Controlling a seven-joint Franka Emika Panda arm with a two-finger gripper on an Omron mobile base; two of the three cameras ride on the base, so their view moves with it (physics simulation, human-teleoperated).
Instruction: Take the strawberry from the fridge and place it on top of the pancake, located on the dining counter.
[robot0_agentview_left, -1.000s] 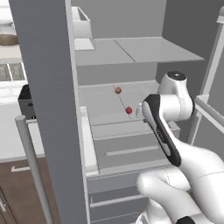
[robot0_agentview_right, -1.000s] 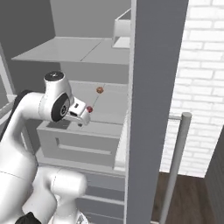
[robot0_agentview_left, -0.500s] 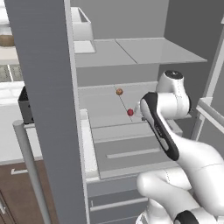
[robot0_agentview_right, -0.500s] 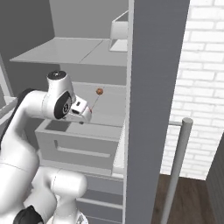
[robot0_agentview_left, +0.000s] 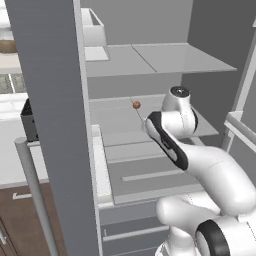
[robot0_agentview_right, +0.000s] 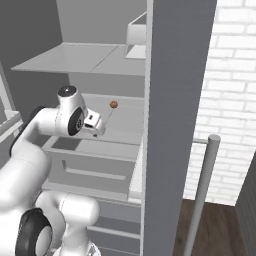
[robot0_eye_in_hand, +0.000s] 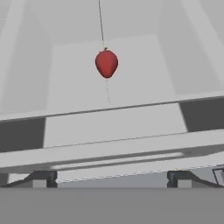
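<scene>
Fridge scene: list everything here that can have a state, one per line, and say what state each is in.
fridge: door open, shelves exposed.
strawberry: lying on the pale shelf, free, ahead of the fingers.
gripper: open, holding nothing.
small brown ball: resting on the shelf, untouched.
fridge drawers: shut.

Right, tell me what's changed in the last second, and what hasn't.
The arm has pushed further into the fridge, so its wrist now covers the strawberry in both base views; the hand view has the berry ahead on the pale shelf. The gripper stayed open, holding nothing. The brownish ball has not moved. The base shifted slightly.
</scene>
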